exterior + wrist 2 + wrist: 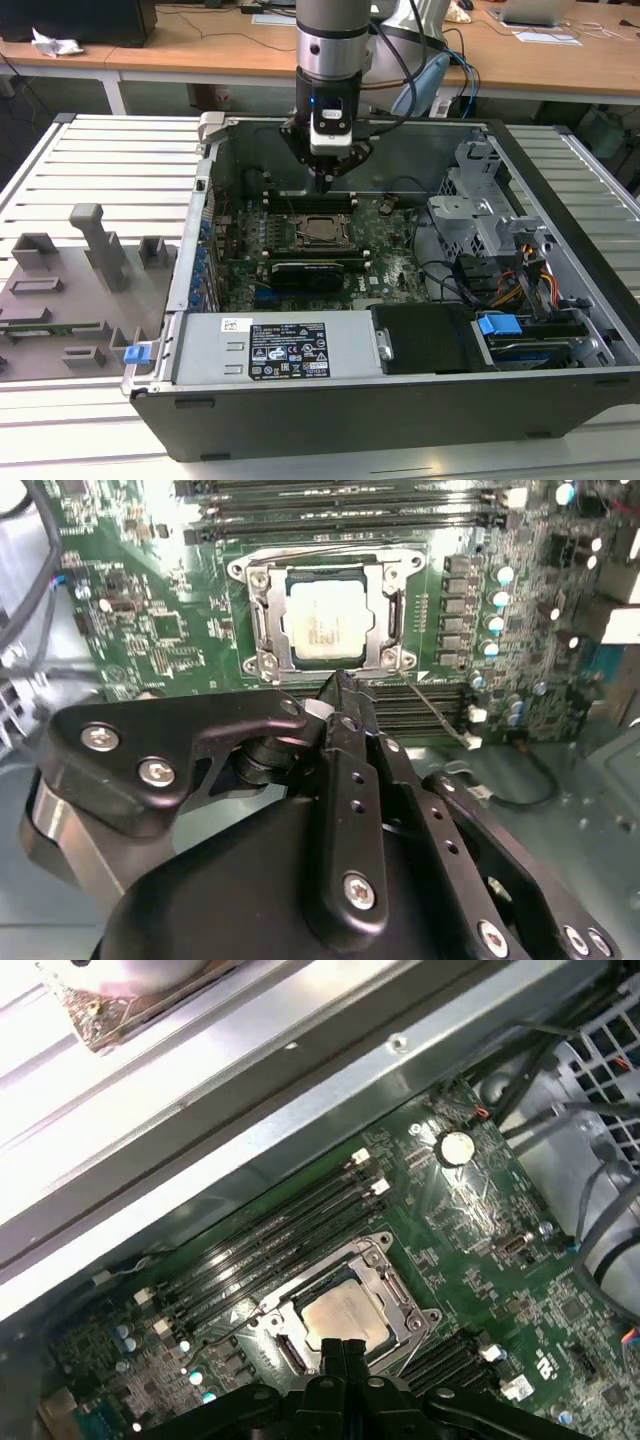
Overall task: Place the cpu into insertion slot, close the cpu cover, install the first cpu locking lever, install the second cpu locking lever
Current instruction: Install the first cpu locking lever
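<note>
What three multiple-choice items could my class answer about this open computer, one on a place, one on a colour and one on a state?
1. Where does the cpu lie?
A. in the insertion slot
B. among the cables
C. outside the case

2. What colour is the circuit board around the slot?
A. red
B. green
C. white

3. How do the fingers of the gripper stand?
A. spread wide
B. shut on the cpu
C. shut, with nothing between them

Answers:
1 A: both wrist views show the silver-grey chip sitting flat inside the socket's metal rim.
2 B: the board is green on every side of the socket.
3 C: the fingers meet in one tip, while the chip lies in the socket apart from them.
</note>
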Tool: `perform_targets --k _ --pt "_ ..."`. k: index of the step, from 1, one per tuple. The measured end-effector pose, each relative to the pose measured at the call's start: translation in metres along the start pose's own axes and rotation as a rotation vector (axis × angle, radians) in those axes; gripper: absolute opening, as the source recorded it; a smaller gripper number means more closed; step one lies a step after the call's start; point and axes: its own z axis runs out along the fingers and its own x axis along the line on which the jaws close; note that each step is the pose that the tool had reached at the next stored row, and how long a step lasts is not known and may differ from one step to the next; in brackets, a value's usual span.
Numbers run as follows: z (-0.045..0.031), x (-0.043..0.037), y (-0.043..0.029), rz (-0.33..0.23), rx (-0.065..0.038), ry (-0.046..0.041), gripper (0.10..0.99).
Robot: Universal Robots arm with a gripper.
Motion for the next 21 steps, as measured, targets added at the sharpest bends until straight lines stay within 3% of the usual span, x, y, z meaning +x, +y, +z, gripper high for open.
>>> perform_targets --k 21 --pt "0.0030 0.0000 -0.0001 -0.470 -0.005 0.0189 0.106"
